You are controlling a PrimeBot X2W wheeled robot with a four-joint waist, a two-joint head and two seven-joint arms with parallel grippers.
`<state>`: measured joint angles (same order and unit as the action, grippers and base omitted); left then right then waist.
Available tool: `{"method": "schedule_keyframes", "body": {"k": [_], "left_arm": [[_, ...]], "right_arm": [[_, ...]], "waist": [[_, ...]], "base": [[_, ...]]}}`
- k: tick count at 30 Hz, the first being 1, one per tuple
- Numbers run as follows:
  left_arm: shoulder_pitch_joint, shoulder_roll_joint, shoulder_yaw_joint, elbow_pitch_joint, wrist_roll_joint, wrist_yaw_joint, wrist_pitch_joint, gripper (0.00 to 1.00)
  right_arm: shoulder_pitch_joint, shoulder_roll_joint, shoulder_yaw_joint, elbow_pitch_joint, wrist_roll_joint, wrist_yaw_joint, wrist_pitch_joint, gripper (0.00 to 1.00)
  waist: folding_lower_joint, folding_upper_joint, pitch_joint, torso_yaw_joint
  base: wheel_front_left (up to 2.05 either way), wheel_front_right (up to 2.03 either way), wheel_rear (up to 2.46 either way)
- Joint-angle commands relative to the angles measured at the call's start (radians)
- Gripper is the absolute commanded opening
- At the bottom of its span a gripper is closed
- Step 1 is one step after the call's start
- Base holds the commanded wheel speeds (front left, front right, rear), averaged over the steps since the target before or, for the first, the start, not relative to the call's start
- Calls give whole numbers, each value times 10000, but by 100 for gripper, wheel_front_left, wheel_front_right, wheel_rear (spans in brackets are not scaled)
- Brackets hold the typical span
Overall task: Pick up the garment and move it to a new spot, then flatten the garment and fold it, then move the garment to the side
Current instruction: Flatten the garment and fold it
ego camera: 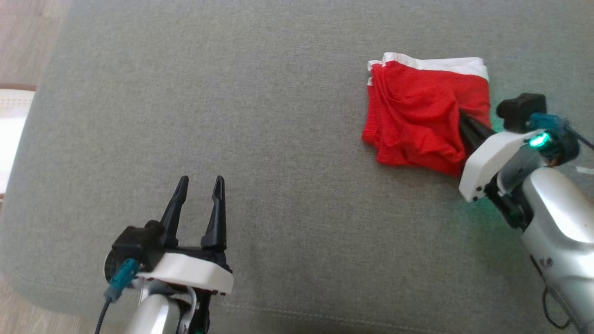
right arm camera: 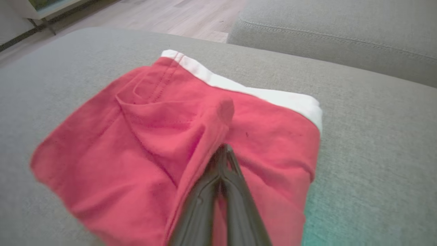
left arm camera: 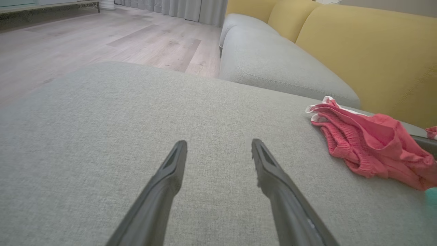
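Grey woven fabric covers the broad cushion [ego camera: 278,139], with pale wooden floor [ego camera: 28,37] past its left edge. A yellow sofa back [left arm camera: 358,44] rises beyond it. Near the front edge, left of centre, the left gripper [ego camera: 202,180] holds its fingers spread wide with nothing between them. Toward the far right corner lies the rumpled red garment [ego camera: 417,116], white waistband at its far side. The right gripper [right arm camera: 223,150] is pinched tight on a raised fold of it.
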<state>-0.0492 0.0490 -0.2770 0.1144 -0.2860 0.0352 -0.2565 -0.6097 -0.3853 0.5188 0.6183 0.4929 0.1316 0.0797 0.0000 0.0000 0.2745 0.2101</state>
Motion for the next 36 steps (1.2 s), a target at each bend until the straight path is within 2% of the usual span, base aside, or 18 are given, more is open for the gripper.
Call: {"method": "schedule_keyframes", "body": {"k": [1,6,11,21,30,36], "left_arm": [[-231,12,341,-329,-38,36,-53,100],[-257,12,316,-356,-11,48,-53,100],[-274,12,233,-359,-26,89,-53,100],[-158,12,39,-289,-216,207,-53,100],[331,12,309,-193,-141,264,-53,100],[686,12,651,9,161,97,-53,100]], "right_arm": [[52,-184,257,-378,194,-9,19,0],[176,-488,1617,-1182,1162,-9,270,0],[147,-481,2619,-1644,1517,-9,17,0],[273,109,3804,-1141,1297,-9,-557,0],[971,812,3967,-652,1201,-9,-1548,0],[1574,793,2522,-790,1265,-9,-2631,2]], "waist": [[0,0,-39,-70],[0,0,-76,-241],[0,0,-98,-302],[0,0,-416,-159],[0,0,-1276,-348],[0,0,-1978,-631]], "base": [[0,0,0],[0,0,0],[0,0,0],[0,0,0],[0,0,0],[0,0,0]]}}
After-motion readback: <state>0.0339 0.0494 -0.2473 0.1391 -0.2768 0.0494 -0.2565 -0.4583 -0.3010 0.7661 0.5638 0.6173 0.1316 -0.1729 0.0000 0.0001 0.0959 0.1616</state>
